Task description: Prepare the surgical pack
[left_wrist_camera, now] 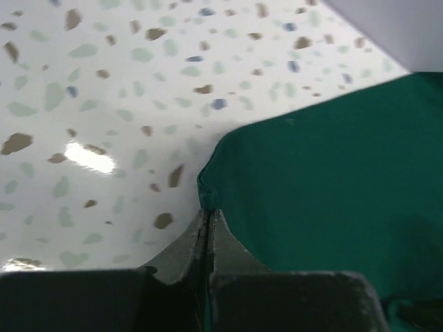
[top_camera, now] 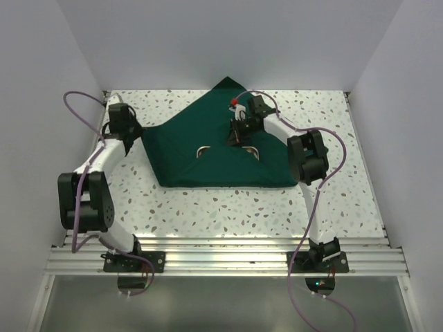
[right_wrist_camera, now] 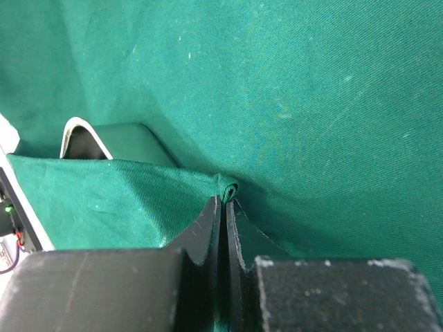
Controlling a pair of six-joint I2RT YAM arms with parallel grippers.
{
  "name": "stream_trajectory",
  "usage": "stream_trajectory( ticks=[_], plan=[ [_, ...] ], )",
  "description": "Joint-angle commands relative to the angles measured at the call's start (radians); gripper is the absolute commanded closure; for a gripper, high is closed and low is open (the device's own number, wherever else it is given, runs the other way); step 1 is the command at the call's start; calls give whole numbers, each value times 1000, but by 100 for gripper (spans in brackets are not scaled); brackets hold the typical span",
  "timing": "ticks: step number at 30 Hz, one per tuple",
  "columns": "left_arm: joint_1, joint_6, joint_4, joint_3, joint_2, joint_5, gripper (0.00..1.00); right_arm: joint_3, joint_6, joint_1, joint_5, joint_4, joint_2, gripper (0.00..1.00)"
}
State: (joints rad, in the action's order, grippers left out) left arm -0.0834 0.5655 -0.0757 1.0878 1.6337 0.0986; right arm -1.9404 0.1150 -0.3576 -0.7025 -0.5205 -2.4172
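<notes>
Our left tool (left_wrist_camera: 208,216) pinches a corner of the dark green fabric drape (top_camera: 201,166), our right tool (right_wrist_camera: 223,202) a fold; uneven pulling could slip either grip.

I work on a white table (top_camera: 228,207) flecked with brown, grey and blue chips, its surface glossy enough to throw back a bright patch of glare (left_wrist_camera: 90,158). A plain pale left wall (top_camera: 41,69), back wall (top_camera: 228,34) and right wall (top_camera: 405,83) close it in. Ribbed aluminium rails (top_camera: 228,257) run along the table's near edge, with a grey panel (top_camera: 221,304) below them.
</notes>
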Motion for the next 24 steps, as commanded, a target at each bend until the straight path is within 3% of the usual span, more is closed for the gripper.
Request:
stream_trajectory(
  ticks=[1, 10, 24],
  plan=[
    [106, 0, -29, 49, -103, 36, 100, -37, -12, 2, 8, -47, -33, 100],
    [329, 106, -26, 142, -132, 56, 100, -42, -8, 2, 21, -52, -49, 100],
    [642, 246, 94, 369, 120, 145, 100, -20, -2, 2, 8, -30, -57, 100]
  ],
)
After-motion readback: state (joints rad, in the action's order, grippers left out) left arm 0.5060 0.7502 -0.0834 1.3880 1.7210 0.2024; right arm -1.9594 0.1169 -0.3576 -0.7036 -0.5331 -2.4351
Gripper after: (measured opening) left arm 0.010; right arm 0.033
